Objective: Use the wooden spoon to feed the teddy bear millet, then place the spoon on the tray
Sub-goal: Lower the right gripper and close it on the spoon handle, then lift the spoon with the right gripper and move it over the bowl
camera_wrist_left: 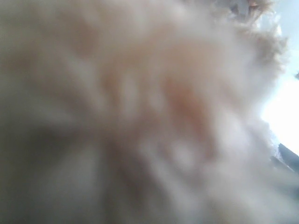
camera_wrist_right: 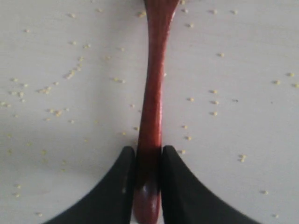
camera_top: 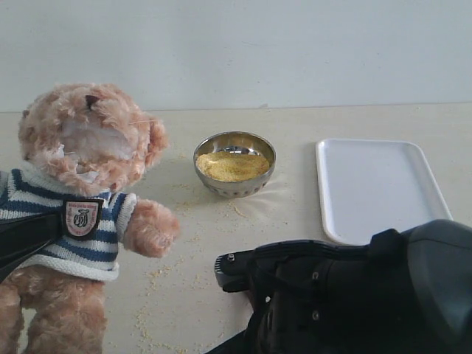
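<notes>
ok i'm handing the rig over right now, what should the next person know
Right gripper: jaws closed on the spoon handle; the spoon lies flat on the table.
Left gripper: at the bear, by its torso; jaws hidden in fur, grip unclear.
Millet sits in the bowl, between bear and tray; the tray looks bare.
Done: spoon gripped.
Left: lift, scoop millet, feed bear, set spoon on tray.
</notes>
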Robot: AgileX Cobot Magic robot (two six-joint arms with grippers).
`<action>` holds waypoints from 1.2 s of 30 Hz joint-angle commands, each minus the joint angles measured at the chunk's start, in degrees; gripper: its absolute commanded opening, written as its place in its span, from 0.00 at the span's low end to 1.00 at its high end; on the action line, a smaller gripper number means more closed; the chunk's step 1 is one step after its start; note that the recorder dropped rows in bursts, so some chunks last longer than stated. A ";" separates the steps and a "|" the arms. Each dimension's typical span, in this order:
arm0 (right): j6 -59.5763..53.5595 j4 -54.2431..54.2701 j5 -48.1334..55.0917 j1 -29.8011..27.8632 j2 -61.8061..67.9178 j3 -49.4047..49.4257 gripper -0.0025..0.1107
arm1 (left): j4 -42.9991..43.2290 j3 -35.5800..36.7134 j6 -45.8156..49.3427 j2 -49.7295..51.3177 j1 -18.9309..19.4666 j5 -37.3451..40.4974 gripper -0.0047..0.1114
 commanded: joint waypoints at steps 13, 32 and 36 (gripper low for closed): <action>-23.84 -19.04 31.21 0.11 -15.59 0.17 0.02 | -1.19 -0.02 -0.22 0.11 0.18 0.84 0.08; -54.55 -29.29 43.74 -0.08 -9.84 -21.86 0.02 | -1.19 -0.02 -0.22 0.11 0.18 0.84 0.08; -55.66 -31.74 43.74 -0.08 -6.73 -22.46 0.02 | -1.19 -0.02 -0.22 0.11 0.18 0.84 0.08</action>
